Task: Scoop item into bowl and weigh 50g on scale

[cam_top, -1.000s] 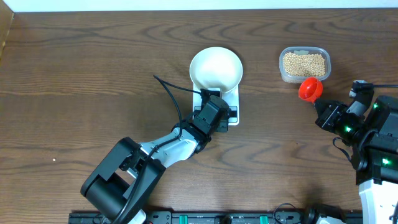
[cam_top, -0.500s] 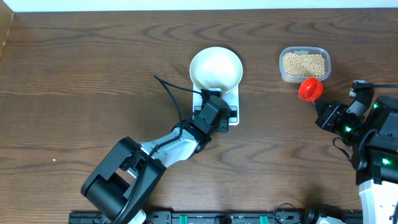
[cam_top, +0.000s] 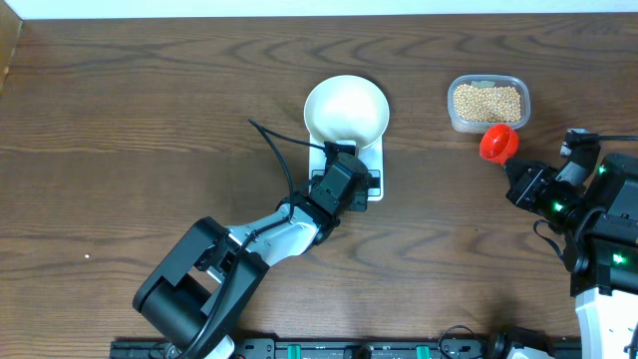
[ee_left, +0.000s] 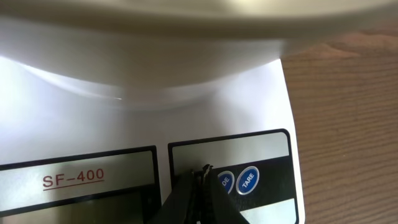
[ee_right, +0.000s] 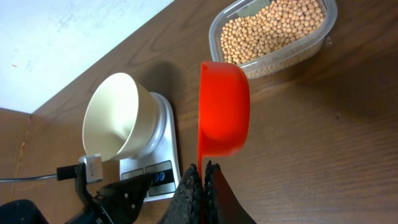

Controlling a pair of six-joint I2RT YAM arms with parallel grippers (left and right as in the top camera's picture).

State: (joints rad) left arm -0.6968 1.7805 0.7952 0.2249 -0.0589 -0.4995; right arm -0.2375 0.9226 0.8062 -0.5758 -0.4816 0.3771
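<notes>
Beans are kept in a tub right of the scale, where, with the bowl seated atop, taring is judged in hand by the closed left pincer; next, the red scoop clamped in the right pincer must be dipped.

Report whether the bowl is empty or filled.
Empty: the bowl shows bare white inside overhead; the beans sit in the tub.

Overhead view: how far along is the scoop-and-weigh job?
Done: round white bowl sits on the white digital scale. In hand: shut left jaws at the scale's buttons; right jaws grip a red plastic scoop beside the clear tub of tan beans. Left: all scooping and weighing; bowl is empty.
</notes>
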